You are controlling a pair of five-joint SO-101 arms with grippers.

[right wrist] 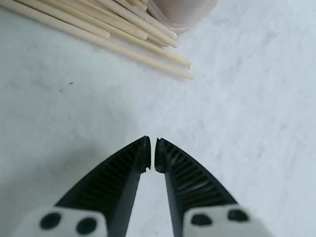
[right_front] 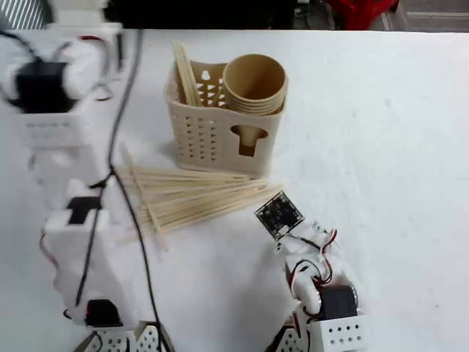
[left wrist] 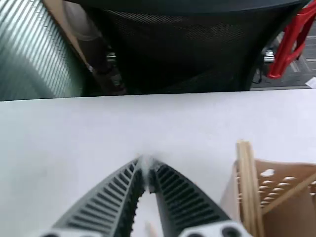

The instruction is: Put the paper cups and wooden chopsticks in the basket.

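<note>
Right gripper (right wrist: 152, 153): low over the table (right_front: 381, 147), jaws drawn almost together with only a slit at the tips, holding nothing.
Pile (right_front: 198, 198): loose chopsticks lying flat just ahead of the right gripper, between it and the basket.
Pile axis: the sticks run across the table, roughly side to side in the high view. They fan out a little, and one stick lies askew across the far-left end.
Near ends: in the right wrist view the pile (right wrist: 123, 34) points its tips toward open table ahead of the jaws, with the two lowest sticks reaching out furthest.
Nearer arm: the right one, in my judgement. It must open first and close across a stick's width, not along it.
In the way: a dark cable (right_front: 139, 220) drapes over the pile's left end.
Basket (right_front: 220, 139): upright just behind the pile, and its corner (right wrist: 182, 10) is visible past the stick tips.
Cups (right_front: 254, 84): stacked in the basket's right compartment, already placed.
Stood sticks (right_front: 185, 73): a few are upright in the left compartment.
Left gripper (left wrist: 146, 170): raised beside the basket near those sticks (left wrist: 247, 187), jaws closed tip to tip. A pale sliver shows in the gap, and I cannot tell what it is.
</note>
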